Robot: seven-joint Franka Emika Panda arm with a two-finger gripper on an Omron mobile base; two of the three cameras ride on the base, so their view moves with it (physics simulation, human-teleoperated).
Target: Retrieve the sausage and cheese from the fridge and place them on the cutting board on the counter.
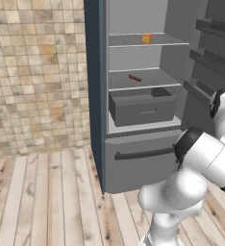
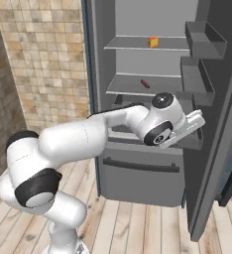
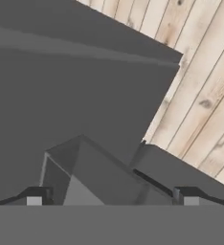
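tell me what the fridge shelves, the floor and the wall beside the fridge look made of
Fridge shelves: plain matte grey, probably plastic or painted metal; no shine or texture settles it.
Floor: pale wooden planks, with visible grain, knots and seams.
Wall: small square tiles in beige and tan, stone or ceramic, with grout lines.

A tan tiled wall (image 1: 37,72) rises above pale wooden floorboards (image 1: 52,202).
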